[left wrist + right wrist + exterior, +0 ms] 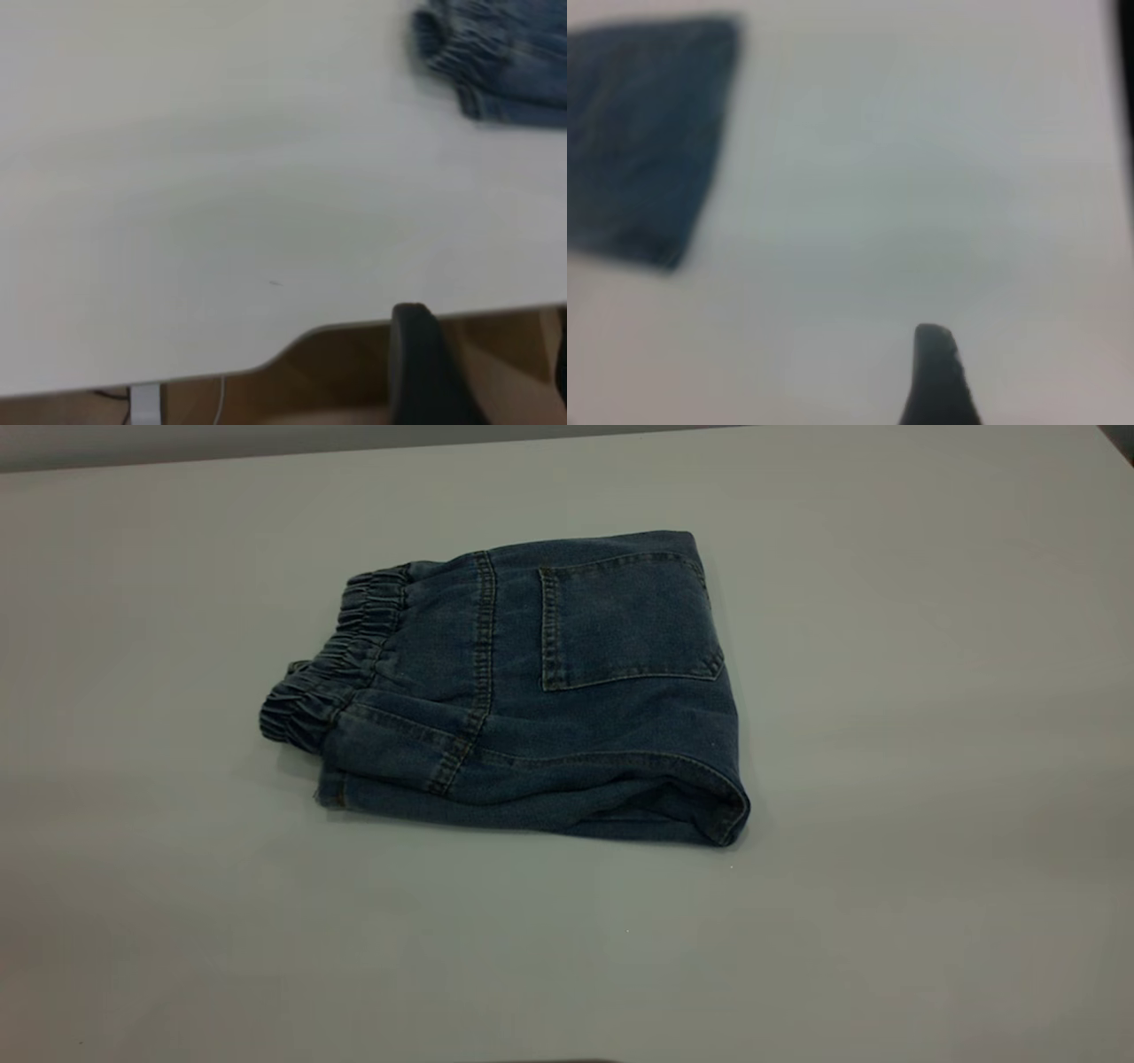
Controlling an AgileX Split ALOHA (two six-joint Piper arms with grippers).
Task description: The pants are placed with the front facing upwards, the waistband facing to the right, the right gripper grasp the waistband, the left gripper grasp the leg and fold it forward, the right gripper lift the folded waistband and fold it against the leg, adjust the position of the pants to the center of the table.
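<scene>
In the exterior view, the pants (523, 691) are lying folded on the surface (886, 868), near its centre, with the waistband (341, 660) turned to the left and a back pocket (625, 620) facing up. No end effector is being shown here.

In the left wrist view, the left end effector (430, 367) is being held beyond the surface edge, well apart from the pants; it is partly open.

In the right wrist view, the right end effector (939, 376) is being held above bare surface, well apart from the pants; its state cannot be told.

Folded blue denim pants (549, 708), pocket up, waistband (332, 664) left
</scene>
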